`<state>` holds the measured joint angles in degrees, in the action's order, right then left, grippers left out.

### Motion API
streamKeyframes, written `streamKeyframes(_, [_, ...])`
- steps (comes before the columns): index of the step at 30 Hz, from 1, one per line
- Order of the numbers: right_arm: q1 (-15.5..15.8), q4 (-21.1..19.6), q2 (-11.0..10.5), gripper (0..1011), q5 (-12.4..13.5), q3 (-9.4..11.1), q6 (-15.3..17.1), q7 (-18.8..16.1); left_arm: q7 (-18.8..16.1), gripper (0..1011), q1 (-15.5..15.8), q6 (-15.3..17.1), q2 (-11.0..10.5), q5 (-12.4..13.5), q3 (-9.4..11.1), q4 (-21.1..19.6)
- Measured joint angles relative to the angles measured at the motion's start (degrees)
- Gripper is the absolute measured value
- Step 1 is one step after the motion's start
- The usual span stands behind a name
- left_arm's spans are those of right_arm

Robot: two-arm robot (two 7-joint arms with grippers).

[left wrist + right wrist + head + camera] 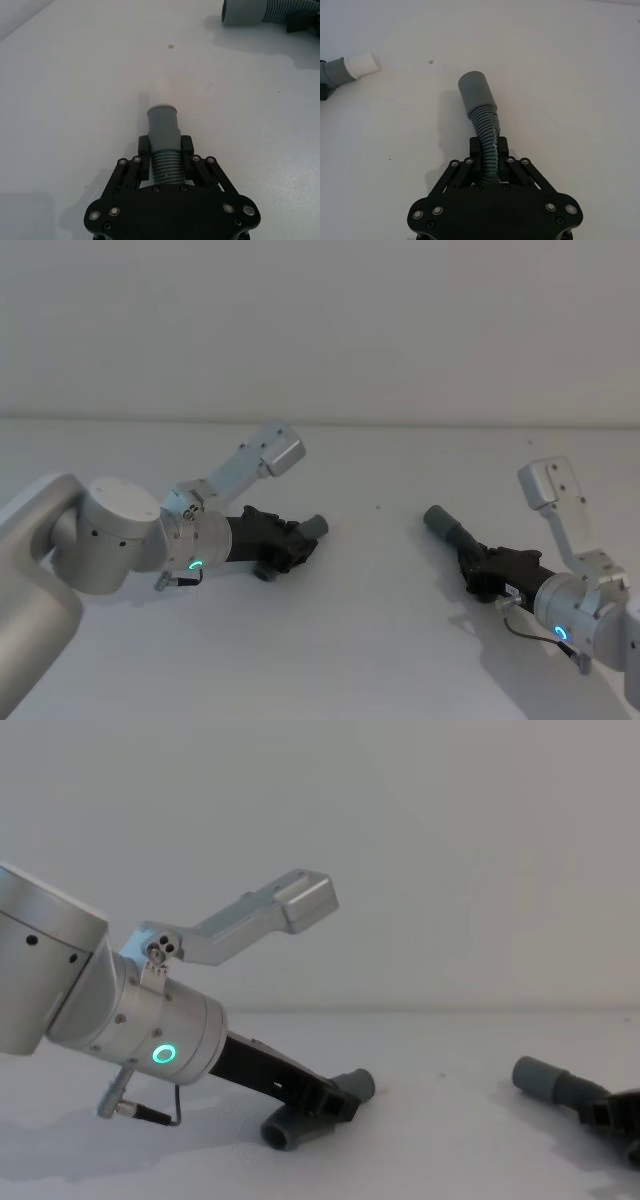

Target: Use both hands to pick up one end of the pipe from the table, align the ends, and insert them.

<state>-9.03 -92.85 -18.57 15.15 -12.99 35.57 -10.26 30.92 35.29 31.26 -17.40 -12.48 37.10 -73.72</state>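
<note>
The pipe is in two ribbed grey pieces on the white table (380,640). My left gripper (288,542) (165,148) is shut on the ribs of the left piece (165,170), just behind its smooth cuff (315,526) (356,1084). That cuff ends in a grey plug tip (363,64), which points toward the right piece. My right gripper (487,566) (489,148) is shut on the ribs of the right piece (487,131). The right piece's grey cuff (439,521) (475,93) (538,1077) points toward the left piece. A wide gap separates the two ends.
The left piece's other cuff (281,1132) hangs below the left gripper, low near the table. A small dark speck (378,507) lies on the bare surface between the two ends. A plain wall rises behind the table's far edge.
</note>
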Motion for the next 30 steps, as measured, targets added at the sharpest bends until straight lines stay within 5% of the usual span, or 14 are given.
streamKeyframes(14, [0.02, 0.3, -0.52, 145, 0.06, -0.06, -1.36, -1.65, -1.4, 349, 0.25, 1.06, 0.68, 0.88, 0.04, -0.01])
streamKeyframes(30, [-0.6, 1.22, -5.53, 144, 2.84, -0.12, -10.6, -12.66, -2.14, 349, 4.22, 4.24, 0.57, 5.5, 2.98, -2.62])
